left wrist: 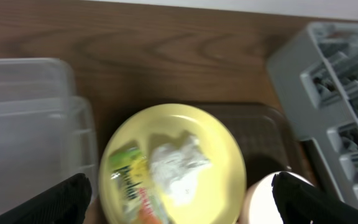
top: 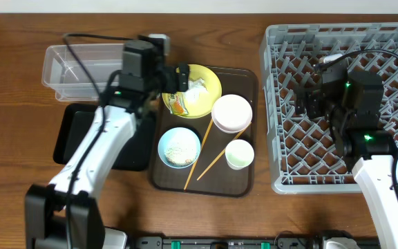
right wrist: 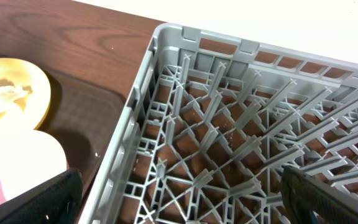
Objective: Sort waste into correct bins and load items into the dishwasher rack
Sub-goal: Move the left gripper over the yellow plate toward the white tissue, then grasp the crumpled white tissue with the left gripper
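Note:
The yellow plate (top: 210, 77) sits at the back of the dark-brown serving tray (top: 249, 77) and carries the crumpled tissue (top: 197, 90) and the snack wrapper (top: 177, 105). My left gripper (top: 178, 76) is open and empty, hovering over the plate's left edge. In the left wrist view the fingers (left wrist: 191, 202) straddle the plate (left wrist: 222, 155), tissue (left wrist: 179, 165) and wrapper (left wrist: 129, 180). The stacked white-pink bowls (top: 231, 113), the light-blue bowl with rice (top: 179, 146), the cup (top: 240, 153) and the chopsticks (top: 202, 155) lie on the tray. My right gripper (top: 306, 100) is open and empty over the grey rack (top: 282, 138).
The clear tub (top: 68, 66) stands at the back left, with the black tray (top: 74, 135) in front of it. The right wrist view shows the rack's left wall and pegs (right wrist: 229, 124) under the fingers (right wrist: 185, 199), with the plate (right wrist: 17, 87) beyond.

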`<state>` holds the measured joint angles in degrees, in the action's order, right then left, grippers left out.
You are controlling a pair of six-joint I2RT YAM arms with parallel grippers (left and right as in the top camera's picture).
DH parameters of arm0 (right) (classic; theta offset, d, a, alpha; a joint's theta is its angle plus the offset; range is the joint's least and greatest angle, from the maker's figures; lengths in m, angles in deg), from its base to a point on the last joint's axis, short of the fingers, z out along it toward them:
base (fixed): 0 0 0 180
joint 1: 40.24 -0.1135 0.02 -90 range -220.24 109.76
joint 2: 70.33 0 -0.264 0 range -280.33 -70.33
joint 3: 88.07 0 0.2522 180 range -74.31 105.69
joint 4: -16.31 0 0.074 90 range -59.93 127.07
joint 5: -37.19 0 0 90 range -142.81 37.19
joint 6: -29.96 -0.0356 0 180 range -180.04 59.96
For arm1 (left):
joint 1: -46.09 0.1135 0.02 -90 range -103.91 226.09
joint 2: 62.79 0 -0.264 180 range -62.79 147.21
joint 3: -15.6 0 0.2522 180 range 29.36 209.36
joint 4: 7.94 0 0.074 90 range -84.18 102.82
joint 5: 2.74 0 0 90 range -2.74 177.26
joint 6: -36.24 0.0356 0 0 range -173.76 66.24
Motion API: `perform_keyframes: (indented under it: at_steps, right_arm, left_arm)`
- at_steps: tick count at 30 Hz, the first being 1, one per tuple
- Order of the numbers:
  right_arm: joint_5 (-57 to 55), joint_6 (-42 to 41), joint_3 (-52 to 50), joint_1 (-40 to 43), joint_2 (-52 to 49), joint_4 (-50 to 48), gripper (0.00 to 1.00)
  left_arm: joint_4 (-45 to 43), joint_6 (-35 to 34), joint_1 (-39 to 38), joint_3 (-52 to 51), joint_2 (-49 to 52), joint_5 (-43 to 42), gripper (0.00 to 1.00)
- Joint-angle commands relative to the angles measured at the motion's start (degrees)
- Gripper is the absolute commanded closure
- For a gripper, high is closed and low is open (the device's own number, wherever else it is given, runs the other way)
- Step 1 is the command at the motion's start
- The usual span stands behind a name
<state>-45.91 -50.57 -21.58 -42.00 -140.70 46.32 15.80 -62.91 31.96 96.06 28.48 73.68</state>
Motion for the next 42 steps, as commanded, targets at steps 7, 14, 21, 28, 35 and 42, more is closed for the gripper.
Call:
perform_keyframes:
  at_steps: [7,14,21,28,35,42]
  right_arm:
    - [0.66,-0.85,1.25,0.28,0.28,-0.15,0.01]
    - [0.68,-0.87,1.25,0.28,0.28,-0.11,0.01]
    - [0.68,-0.87,1.25,0.28,0.28,0.31,0.01]
    - [0.68,-0.87,1.25,0.28,0.28,0.90,0.01]
    - [0.68,-0.85,1.22,0.28,0.28,1.29,0.01]
    - [0.68,-0.87,1.22,0.28,0.28,1.40,0.01]
  left_arm:
    - [-4.68,0.76,-4.90,1.29,9.84,1.62,0.05]
    - [-4.96,0.74,-5.60,1.29,15.06,1.57,0.06]
    - [-5.14,0.76,-6.47,1.29,17.75,1.64,0.06]
    - [-5.62,1.20,-6.47,1.29,20.83,4.22,0.06]
    - [-6.86,1.20,-6.47,1.31,21.79,4.20,0.19]
    - [-8.13,1.18,-6.47,1.31,21.77,4.22,0.66]
